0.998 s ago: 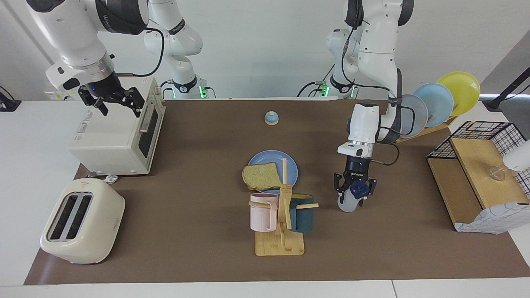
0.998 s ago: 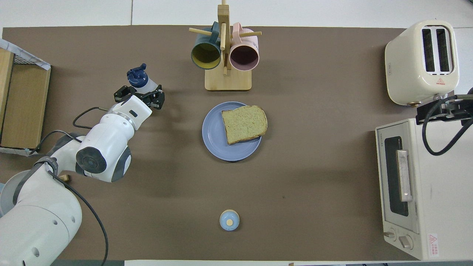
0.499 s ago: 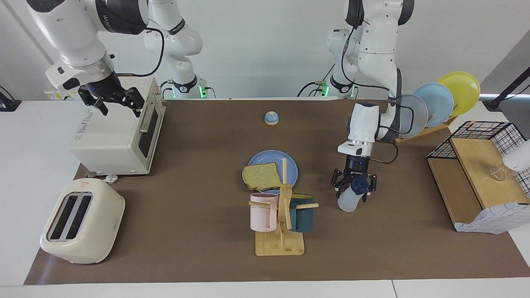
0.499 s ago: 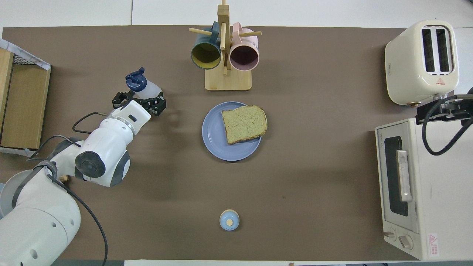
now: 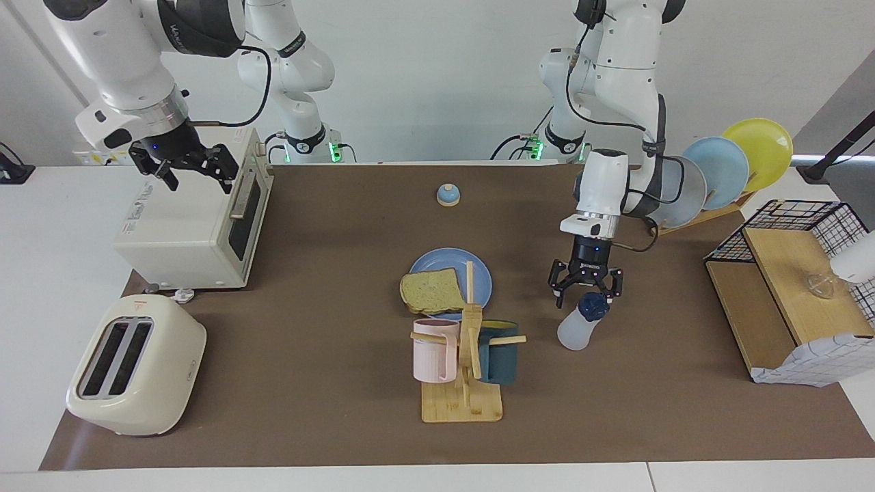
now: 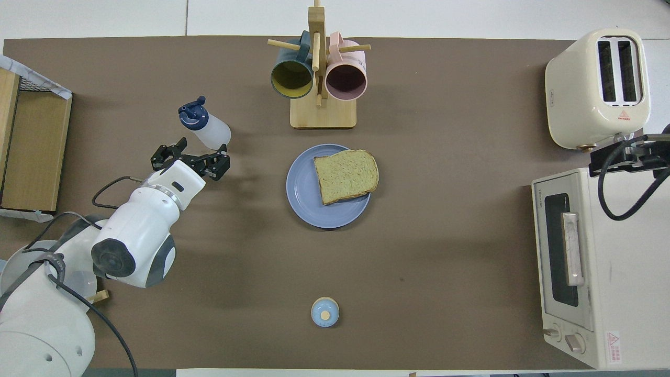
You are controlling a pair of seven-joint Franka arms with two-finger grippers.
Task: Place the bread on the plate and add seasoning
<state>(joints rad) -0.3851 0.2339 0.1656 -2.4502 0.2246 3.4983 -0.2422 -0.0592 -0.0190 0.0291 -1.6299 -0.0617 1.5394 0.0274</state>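
Note:
The bread lies flat on the blue plate at mid-table, overhanging its rim toward the right arm's end. The seasoning bottle, whitish with a navy cap, stands on the table toward the left arm's end. My left gripper hangs open just beside the bottle, holding nothing and apart from it. Over the toaster oven, my right gripper waits open and empty.
A wooden mug rack with a pink and a dark teal mug stands farther from the robots than the plate. A small blue bell sits nearer to them. Toaster and toaster oven at the right arm's end; plate rack and wooden shelf at the left arm's.
My left gripper has let go of the seasoning bottle and drawn back; the bottle stays standing where it was. The right arm has not moved.

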